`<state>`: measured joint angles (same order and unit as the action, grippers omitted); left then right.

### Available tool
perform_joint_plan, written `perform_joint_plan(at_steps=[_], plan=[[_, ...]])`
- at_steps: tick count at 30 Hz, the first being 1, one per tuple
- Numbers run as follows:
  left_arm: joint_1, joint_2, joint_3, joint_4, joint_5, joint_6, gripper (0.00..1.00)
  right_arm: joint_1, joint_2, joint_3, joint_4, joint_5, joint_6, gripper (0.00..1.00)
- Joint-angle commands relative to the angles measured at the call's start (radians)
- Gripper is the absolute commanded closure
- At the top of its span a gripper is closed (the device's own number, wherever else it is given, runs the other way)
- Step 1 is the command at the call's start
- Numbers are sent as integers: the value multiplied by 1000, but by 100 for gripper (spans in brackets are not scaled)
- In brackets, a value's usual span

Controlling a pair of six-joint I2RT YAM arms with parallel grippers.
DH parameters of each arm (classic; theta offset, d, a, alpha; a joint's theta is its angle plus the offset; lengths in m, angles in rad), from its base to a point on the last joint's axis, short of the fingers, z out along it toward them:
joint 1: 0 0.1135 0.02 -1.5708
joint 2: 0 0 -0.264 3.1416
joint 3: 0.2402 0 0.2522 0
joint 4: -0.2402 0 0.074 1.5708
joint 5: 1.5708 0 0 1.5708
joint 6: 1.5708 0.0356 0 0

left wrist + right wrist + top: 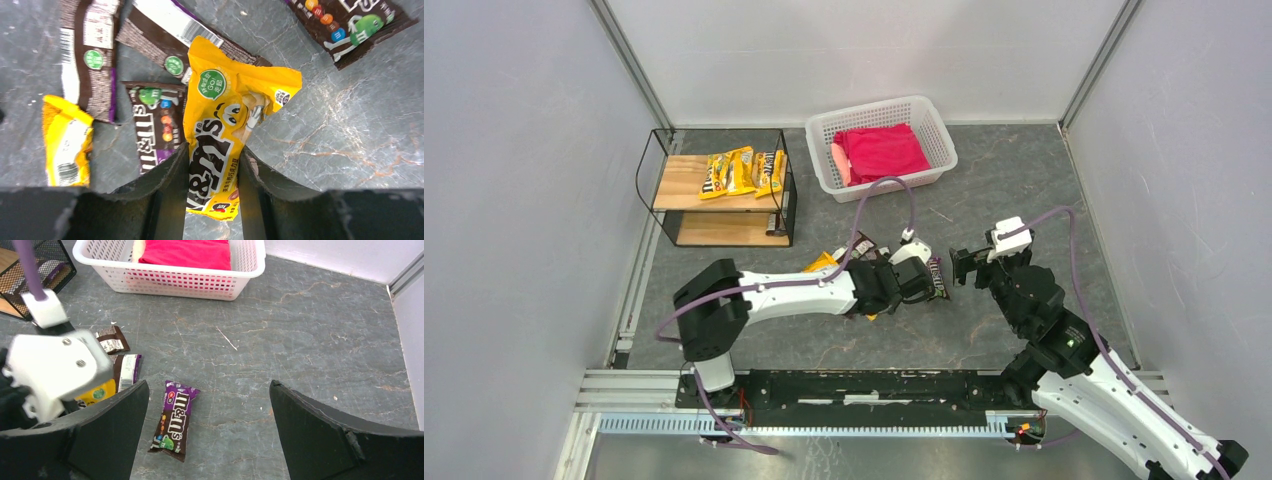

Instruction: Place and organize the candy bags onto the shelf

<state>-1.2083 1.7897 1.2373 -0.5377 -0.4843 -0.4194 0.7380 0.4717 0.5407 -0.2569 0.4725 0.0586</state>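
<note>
Left hand (214,150) pinching yellow candy bag (235,90), centre frame, among loose bags (90,60) on bench (350,125). Right hand (207,437) spread wide, brown bag (176,420) before it. Shelf (686,182) upper left, yellow bags (744,172) on its top board.

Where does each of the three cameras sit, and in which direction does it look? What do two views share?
Top external: above and behind the robot, looking down; left arm, right arm and the shelf show.
Left wrist: on the left arm, looking down; left gripper pinches a yellow candy bag.
Right wrist: on the right arm, looking forward-down toward the basket; right gripper open.
Shared: top and right wrist both show the lone purple candy bag.
</note>
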Motion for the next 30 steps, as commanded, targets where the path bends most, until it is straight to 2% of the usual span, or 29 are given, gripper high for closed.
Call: perform_joint_plan(at_steps=[1,7,12,19,24,30], plan=[[9,-121,68,-57,-74,-13,56,4,-18,52,25,0,2,2],[60,-233,173,-196,-162,51,55,4,-35,44,28,-1,-1,2],[149,-350,264,-278,-218,142,55,4,-45,19,31,-20,4,2],[376,-514,356,-271,-237,283,57,4,-58,3,42,-52,15,2],[566,-505,433,-288,-217,383,58,4,-69,-7,43,-74,29,2],[850,-508,363,-175,-145,469,59,4,-80,-6,36,-112,24,2]])
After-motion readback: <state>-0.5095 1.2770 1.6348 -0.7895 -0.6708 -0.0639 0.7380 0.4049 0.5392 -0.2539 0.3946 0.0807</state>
